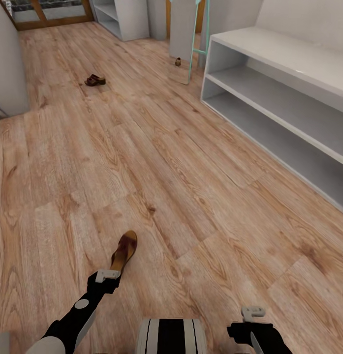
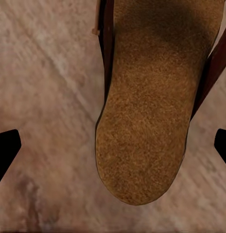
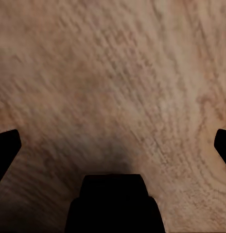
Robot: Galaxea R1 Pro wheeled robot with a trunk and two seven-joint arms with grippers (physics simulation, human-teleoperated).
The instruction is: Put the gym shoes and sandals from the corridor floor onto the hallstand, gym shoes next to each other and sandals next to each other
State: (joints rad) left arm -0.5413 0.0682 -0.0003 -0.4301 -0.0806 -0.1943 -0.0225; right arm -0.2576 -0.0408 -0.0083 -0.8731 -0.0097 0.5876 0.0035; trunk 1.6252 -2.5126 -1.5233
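Observation:
One dark brown sandal (image 1: 124, 250) with a tan insole lies on the wood-plank corridor floor (image 1: 156, 162) close in front of me. My left gripper (image 1: 108, 275) hovers just over its near end, open. In the left wrist view the sandal's insole (image 2: 142, 111) lies between the widely spread fingertips (image 2: 7, 150), apart from both. A second sandal (image 1: 95, 80) lies far off at the back left. The pale-grey hallstand (image 1: 269, 86) with two bare shelf levels runs along the right. My right gripper (image 1: 253, 312) hangs open over bare floor (image 3: 117, 73). The gym shoes are out of view.
A white shelf unit (image 1: 119, 17) stands at the far end beside a tall pale panel (image 1: 182, 27) and a mint-green frame (image 1: 206, 29). The small dark shape low in the panel, a mirror, is the far sandal's reflection. A grey wall (image 1: 9, 64) bounds the left.

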